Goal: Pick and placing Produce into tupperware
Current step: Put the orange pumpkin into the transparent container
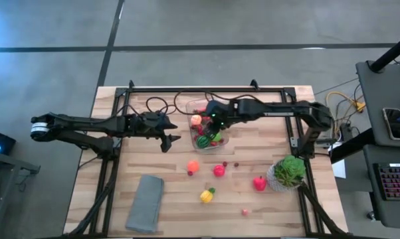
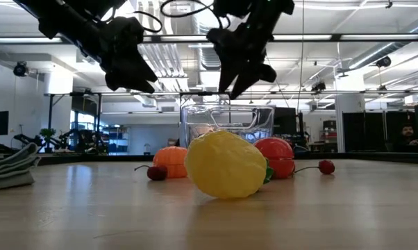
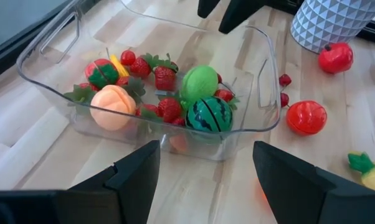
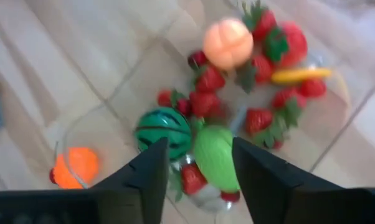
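I see the tupperware point(image 1: 206, 126) sitting at the back centre of the table point(image 1: 120, 219), already filled with produce: from my left wrist view I pick out a peach point(image 3: 113, 107), a striped watermelon point(image 3: 208, 115), a green fruit point(image 3: 199, 82) and several strawberries point(image 3: 166, 78), detail the high view blurs together. My right gripper point(image 1: 211, 121) hangs directly above the container, fingers partly open and empty, as the right wrist view shows. My left gripper point(image 1: 168, 131) hovers just beside the container at its 9 o'clock, fingers also parted with nothing held. More produce lies loose toward 6 o'clock of the container: an orange piece point(image 1: 193, 166), a red one point(image 1: 218, 170), a yellow one point(image 1: 206, 195) and another red point(image 1: 259, 183) beside the potted plant point(image 1: 288, 172). In the low view the yellow piece point(image 2: 226, 165) blocks much of the container. A grey cloth point(image 1: 145, 203) lies at 7 o'clock.
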Robot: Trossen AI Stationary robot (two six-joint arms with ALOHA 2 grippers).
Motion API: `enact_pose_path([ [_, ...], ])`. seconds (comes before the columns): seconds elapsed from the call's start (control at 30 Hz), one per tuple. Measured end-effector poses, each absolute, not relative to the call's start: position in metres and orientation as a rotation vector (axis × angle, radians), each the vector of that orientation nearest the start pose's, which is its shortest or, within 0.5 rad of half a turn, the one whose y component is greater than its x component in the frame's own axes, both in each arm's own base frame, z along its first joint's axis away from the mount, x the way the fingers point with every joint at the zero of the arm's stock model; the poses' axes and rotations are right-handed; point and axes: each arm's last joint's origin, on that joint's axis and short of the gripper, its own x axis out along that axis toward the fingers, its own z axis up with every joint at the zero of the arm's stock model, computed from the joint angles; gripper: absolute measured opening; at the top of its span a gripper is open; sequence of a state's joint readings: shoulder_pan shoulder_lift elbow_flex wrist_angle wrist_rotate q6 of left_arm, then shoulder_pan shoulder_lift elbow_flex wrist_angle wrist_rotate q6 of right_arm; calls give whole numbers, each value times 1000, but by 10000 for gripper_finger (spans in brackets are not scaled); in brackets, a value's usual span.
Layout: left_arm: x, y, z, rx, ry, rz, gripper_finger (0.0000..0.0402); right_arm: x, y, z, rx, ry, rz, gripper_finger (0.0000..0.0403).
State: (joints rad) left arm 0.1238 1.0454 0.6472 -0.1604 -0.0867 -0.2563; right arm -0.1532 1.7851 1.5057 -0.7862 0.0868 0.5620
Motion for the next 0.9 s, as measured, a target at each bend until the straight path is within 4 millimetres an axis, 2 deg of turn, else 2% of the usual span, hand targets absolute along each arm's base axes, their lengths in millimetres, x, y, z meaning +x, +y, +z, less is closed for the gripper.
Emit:
enact_pose_path([
  [0.13,216,29,241,-259,536,273,242,371,-50,262,552,1124,-552,200],
  [0.33,216,29,241,-259,536,272,242,347,3,273,405,1310,-484,216],
  [0.5,216,29,241,-259,533,271,242,320,45,280,356,1326,-483,215],
  [0.63,216,29,241,-260,537,268,242,298,72,270,436,1353,-564,215],
  [0.77,216,29,241,-253,537,265,242,280,91,263,507,1358,-643,215],
  [0.9,216,29,241,-252,538,264,242,270,106,255,507,1376,-652,215],
])
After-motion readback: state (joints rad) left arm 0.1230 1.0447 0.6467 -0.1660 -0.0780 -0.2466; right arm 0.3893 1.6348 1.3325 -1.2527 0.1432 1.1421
